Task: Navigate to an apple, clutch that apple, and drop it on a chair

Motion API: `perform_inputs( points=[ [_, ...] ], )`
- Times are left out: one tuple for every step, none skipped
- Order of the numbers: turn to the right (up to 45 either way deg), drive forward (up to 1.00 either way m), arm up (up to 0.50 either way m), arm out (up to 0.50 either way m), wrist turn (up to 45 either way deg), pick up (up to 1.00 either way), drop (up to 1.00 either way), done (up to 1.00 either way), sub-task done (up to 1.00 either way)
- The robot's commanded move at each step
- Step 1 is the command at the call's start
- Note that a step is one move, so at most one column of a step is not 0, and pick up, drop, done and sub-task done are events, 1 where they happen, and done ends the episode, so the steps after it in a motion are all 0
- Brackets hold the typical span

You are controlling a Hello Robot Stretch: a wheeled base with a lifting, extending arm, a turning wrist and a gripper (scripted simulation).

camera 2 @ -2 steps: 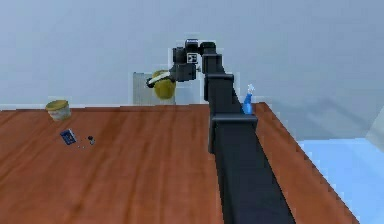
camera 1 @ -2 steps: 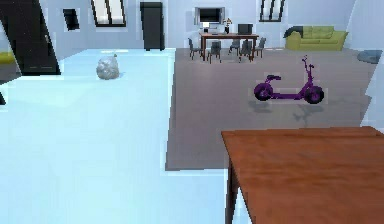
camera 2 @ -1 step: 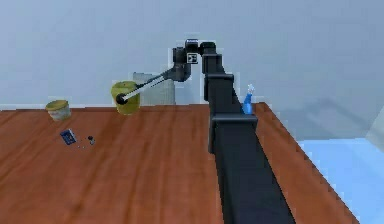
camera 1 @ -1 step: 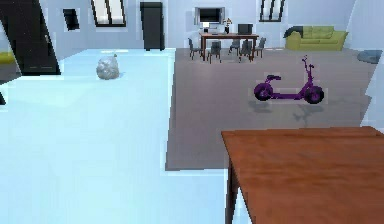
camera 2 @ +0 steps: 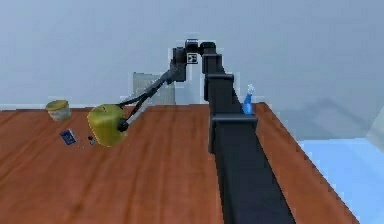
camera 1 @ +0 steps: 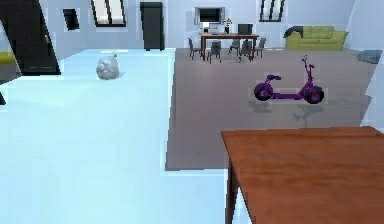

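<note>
One yellow-green apple shows on the left of the table in the arm side view, right at the tips of the gripper. The arm runs out over the wood and the thin fingers slant down and left to the fruit. With tabletop behind the apple, I cannot tell whether it rests on the wood or hangs from the gripper, so I cannot tell whether anything is held, nor how the fingers are set. Just left of the apple lie a small blue thing and, farther back, a pale cup. A blue bottle stands at the far right edge, beside the arm.

The apple should be firm and fairly light, but round and smooth-skinned, so it could roll or slip. I judge the best hold is across its widest middle, one finger on each side. It will bruise if let go from high up.

In the forward view, chairs ring a dining table at the far end, past a purple scooter on the grey rug. A sofa stands far right.
</note>
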Motion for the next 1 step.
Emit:
perform_inputs(
  points=[
    [0.0, 0.0, 0.0, 0.0, -12.0, 0.0, 0.0, 0.0, 0.0]
  ],
)
